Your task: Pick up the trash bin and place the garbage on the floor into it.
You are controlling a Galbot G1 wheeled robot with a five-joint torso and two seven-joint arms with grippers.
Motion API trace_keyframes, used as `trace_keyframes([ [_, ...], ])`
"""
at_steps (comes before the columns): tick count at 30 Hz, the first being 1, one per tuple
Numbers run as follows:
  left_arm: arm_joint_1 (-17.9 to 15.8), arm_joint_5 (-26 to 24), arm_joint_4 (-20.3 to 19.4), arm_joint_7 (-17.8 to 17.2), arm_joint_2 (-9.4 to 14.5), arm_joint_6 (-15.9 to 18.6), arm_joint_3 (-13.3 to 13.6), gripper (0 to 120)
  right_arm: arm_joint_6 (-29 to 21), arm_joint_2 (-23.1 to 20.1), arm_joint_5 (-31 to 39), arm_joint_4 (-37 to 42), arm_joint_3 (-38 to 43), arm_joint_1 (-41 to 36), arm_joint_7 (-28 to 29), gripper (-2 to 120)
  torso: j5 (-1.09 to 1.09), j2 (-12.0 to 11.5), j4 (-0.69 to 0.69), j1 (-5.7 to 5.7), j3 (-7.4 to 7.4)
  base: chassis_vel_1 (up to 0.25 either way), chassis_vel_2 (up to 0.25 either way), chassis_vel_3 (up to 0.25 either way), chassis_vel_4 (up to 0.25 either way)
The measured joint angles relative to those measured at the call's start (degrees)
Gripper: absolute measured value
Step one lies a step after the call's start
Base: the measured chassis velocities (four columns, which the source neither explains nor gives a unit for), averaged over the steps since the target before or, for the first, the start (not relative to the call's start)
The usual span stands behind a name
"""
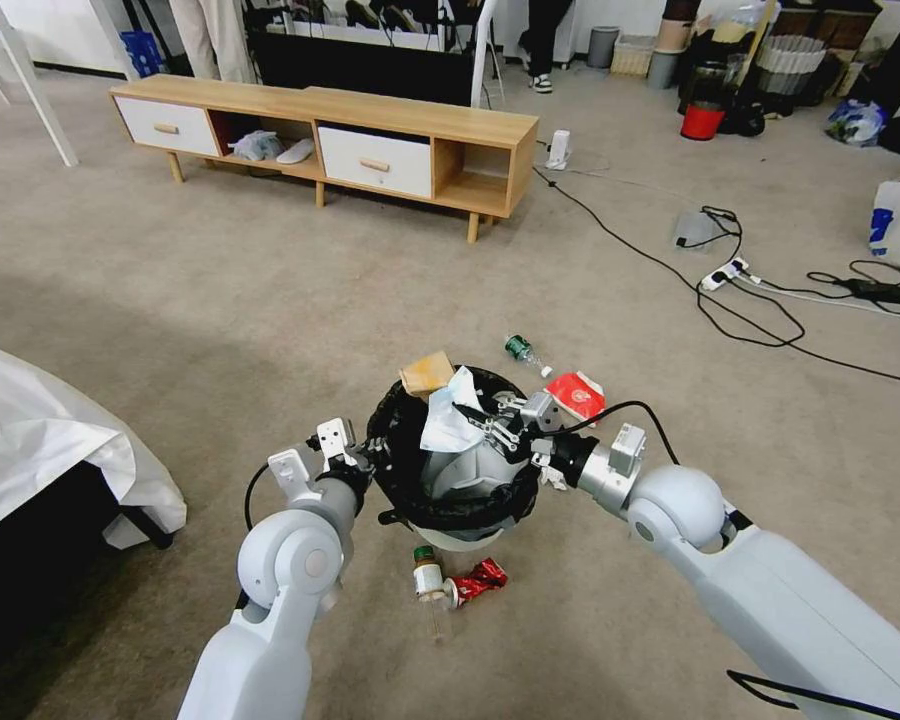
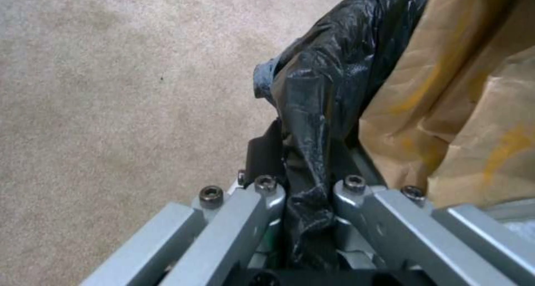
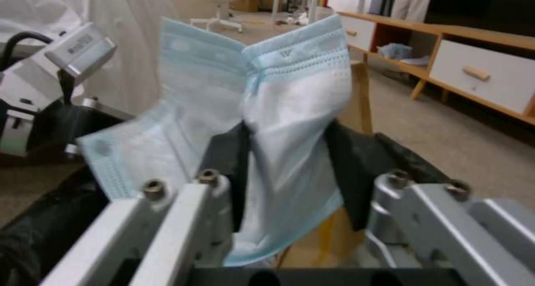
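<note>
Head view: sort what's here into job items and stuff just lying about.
Job:
trash bin, its rim clamped by left gripper
face mask, pinched by right gripper over the bin
brown paper bag
green-capped bottle and green-labelled bottle
crushed red can
flat red packet

Lying about:
cables
power strip
red bucket
wooden cabinet

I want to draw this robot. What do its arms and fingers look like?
Both arms are smooth and pale grey-white, with big ball-shaped joints and shiny silver wrists. A black cable loops beside each. The left gripper and right gripper have silver metal bars with dark bolts; the right fingers are flat and black.
</note>
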Motion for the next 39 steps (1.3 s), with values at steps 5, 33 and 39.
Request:
trace_keyframes([
  [5, -0.1, 0.0, 0.0, 0.0, 0.0, -0.1, 0.0, 4, -0.4, 0.0, 1.0, 0.3, 0.1, -0.5, 2.3, 54, 0.0, 0.0, 0.0, 0.0, 0.0, 0.0, 0.0, 0.0, 0.0],
  [33, -0.6, -0.8, -1.1, -0.7, -0.1, -0.1, -2.9, 4, -3.2, -2.6, 3.1, 3.6, 1.5, -4.8, 5.5, 100, 0.01, 0.0, 0.0, 0.0, -0.01, 0.0, 0.0, 0.0, 0.0],
  [39, -0.5, -1.0, -1.6, -0.8, 0.0, -0.1, -3.0, 4, -5.8, -4.8, 2.9, 5.4, 1.0, -5.5, 7.6, 100, 0.0, 0.0, 0.0, 0.0, 0.0, 0.0, 0.0, 0.0, 0.0],
])
